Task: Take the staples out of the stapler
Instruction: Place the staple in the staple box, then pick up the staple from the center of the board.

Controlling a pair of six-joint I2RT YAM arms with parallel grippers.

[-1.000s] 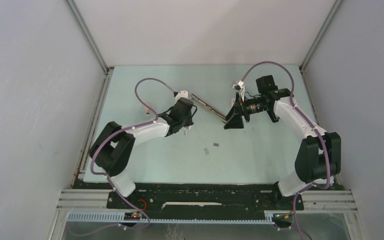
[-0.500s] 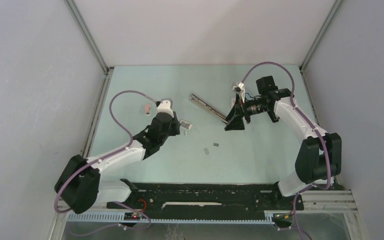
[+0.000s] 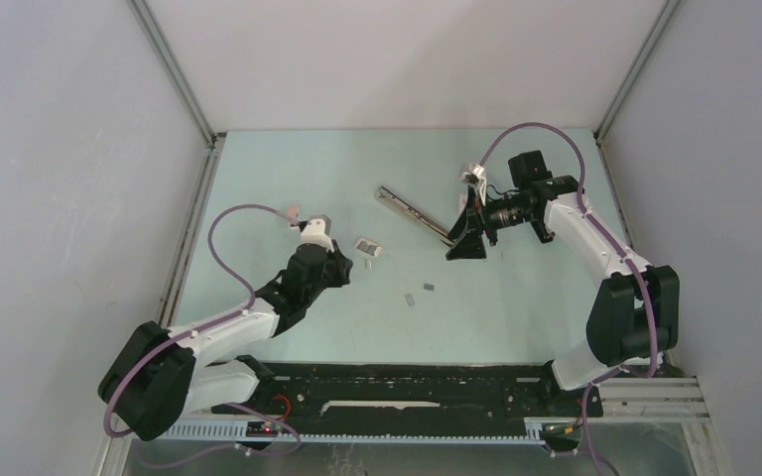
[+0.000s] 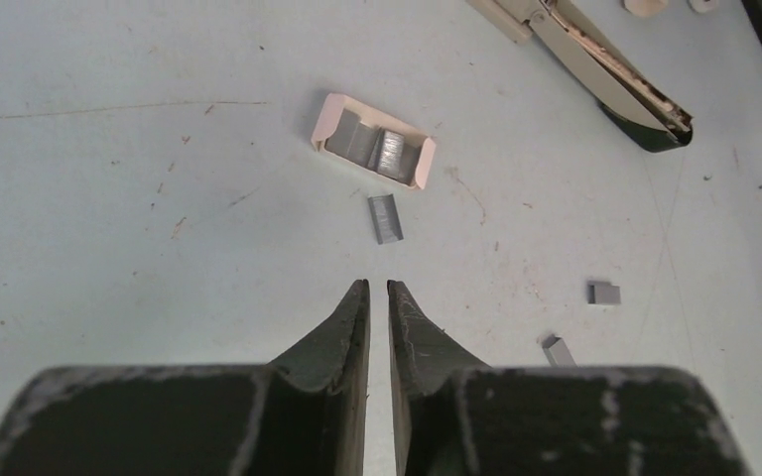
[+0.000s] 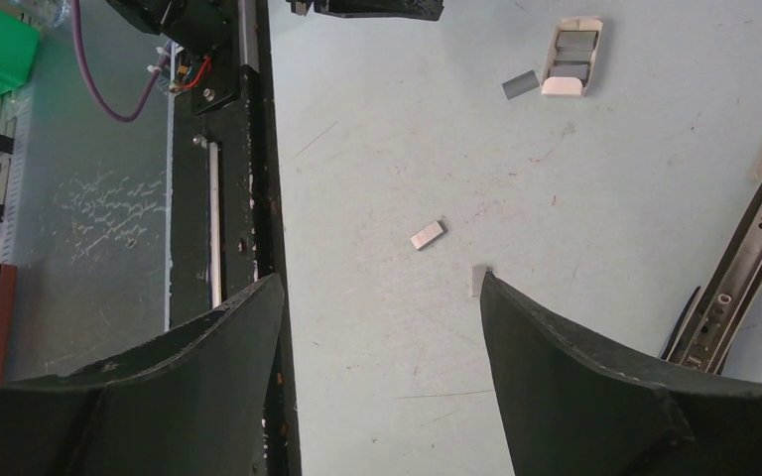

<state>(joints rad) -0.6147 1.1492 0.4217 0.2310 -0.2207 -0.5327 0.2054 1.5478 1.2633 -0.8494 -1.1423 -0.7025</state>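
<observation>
The stapler [image 3: 413, 211] lies opened out flat at mid-table; its long metal arm also shows in the left wrist view [image 4: 610, 74] and at the right wrist view's edge [image 5: 744, 263]. Loose staples lie on the table: one strip [image 4: 385, 218] just ahead of my left gripper [image 4: 378, 288], two more [image 4: 603, 293] [image 4: 557, 349] to its right. My left gripper [image 3: 347, 266] is shut and holds nothing. My right gripper [image 3: 465, 250] hovers by the stapler's near end, open [image 5: 381, 280] with bare table between its fingers. A small strip [image 5: 427, 234] lies ahead of it.
A small open cardboard box [image 4: 374, 143] with staple strips inside sits between the left gripper and the stapler, also seen from above [image 3: 368, 246]. A small pink object [image 3: 291, 213] lies at the left. Enclosure walls surround the table; the black base rail [image 5: 243, 198] runs along the near edge.
My left arm has drawn back from the stapler toward the near left, uncovering the small box, and its jaws have closed further. The right arm has stayed put.
</observation>
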